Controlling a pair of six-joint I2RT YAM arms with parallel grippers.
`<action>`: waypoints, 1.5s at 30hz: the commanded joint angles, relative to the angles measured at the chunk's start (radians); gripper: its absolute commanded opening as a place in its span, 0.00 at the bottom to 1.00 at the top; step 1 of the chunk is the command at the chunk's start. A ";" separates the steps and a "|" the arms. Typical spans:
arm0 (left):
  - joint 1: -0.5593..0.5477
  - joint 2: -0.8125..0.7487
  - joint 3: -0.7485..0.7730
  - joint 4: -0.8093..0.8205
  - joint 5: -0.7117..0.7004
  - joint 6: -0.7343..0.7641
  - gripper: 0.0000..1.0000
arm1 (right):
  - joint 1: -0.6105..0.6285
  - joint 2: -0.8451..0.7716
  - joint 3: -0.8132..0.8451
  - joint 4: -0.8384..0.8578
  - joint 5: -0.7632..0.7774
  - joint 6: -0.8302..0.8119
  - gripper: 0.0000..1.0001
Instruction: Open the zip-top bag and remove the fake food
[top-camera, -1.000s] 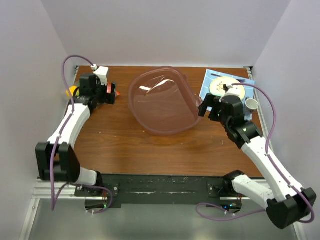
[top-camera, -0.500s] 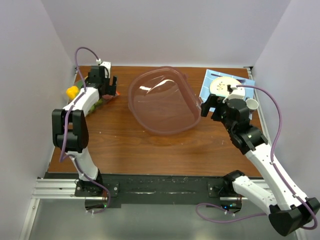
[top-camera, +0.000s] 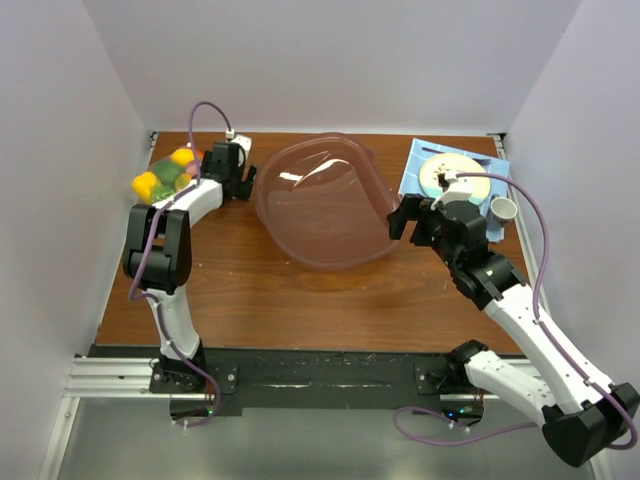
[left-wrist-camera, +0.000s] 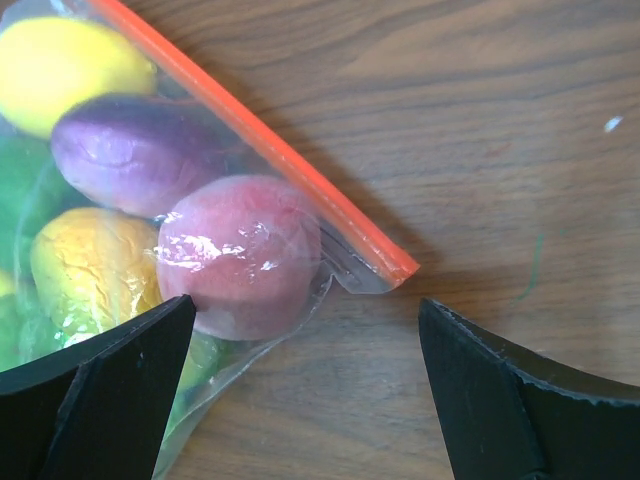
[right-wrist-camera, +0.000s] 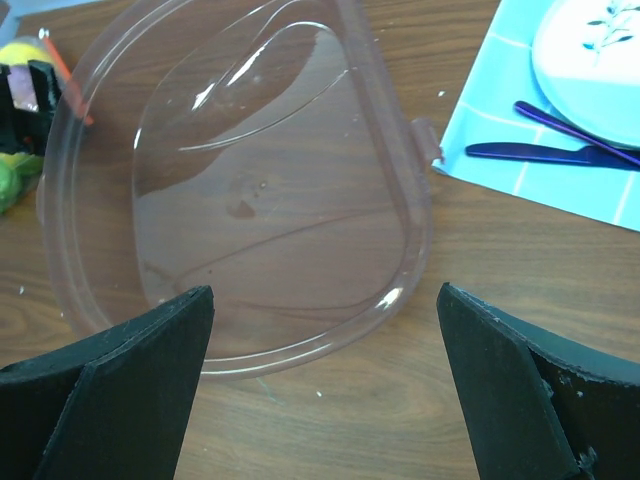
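Note:
The zip-top bag (top-camera: 165, 176) lies at the table's far left, flat, its orange-red zip strip (left-wrist-camera: 262, 148) running diagonally and pressed together. Through the clear plastic the fake food (left-wrist-camera: 238, 256) shows: a pink peach, a purple piece, a yellow lemon, an orange-yellow mango and green pieces. My left gripper (top-camera: 232, 178) hovers over the bag's right corner; its fingers (left-wrist-camera: 100, 395) stand open, and the left gripper (left-wrist-camera: 300, 390) holds nothing. My right gripper (top-camera: 405, 217) is open and empty above the near right rim of the bowl, the same right gripper (right-wrist-camera: 325, 390) over bare wood.
A large clear pinkish bowl (top-camera: 268, 200) sits mid-table between the arms, its rim (right-wrist-camera: 420, 200) well below the right fingers. At the back right are a blue placemat (top-camera: 412, 170), a plate (top-camera: 450, 172), purple cutlery (right-wrist-camera: 540, 152) and a small white cup (top-camera: 504, 209).
The left arm has folded in and swung its gripper right, uncovering the bag. The right gripper has edged left toward the bowl. Both stay open.

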 joint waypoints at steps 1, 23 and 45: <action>0.012 -0.011 -0.078 0.081 -0.026 0.026 0.99 | 0.021 0.018 0.011 0.053 0.016 0.000 0.99; 0.012 -0.173 -0.192 0.172 -0.113 0.082 0.00 | 0.046 0.035 -0.018 0.118 -0.006 0.011 0.91; 0.042 -1.088 -0.268 -0.629 0.298 0.330 0.00 | 0.223 0.207 0.074 0.291 -0.116 -0.102 0.88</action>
